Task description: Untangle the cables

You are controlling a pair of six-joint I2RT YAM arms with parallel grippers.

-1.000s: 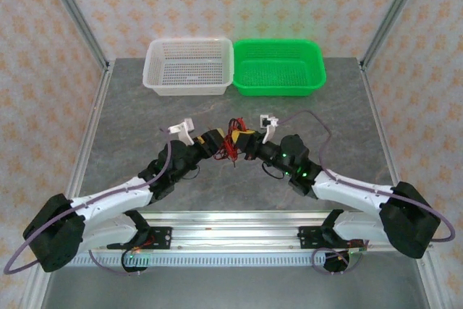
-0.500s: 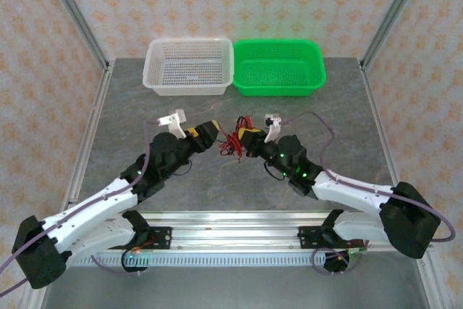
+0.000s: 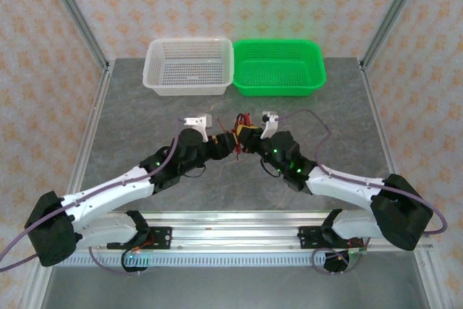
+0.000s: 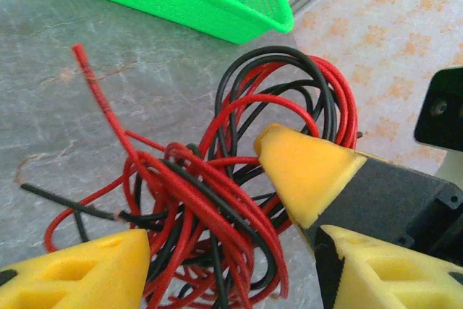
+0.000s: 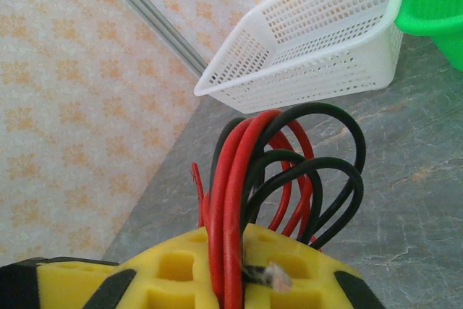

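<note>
Cables (image 5: 230, 193): loops outward from right tool (image 5: 233, 271)

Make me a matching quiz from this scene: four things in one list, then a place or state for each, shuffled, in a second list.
Things:
1. white basket
2. green basket
3. left claw
4. right claw

Places or states:
A. shut on the cables
B. at the back, right of the pair
C. open, a finger on either side of the cables
D. at the back, left of the pair

Pairs: 1-D, 2-B, 3-C, 4-A
</note>
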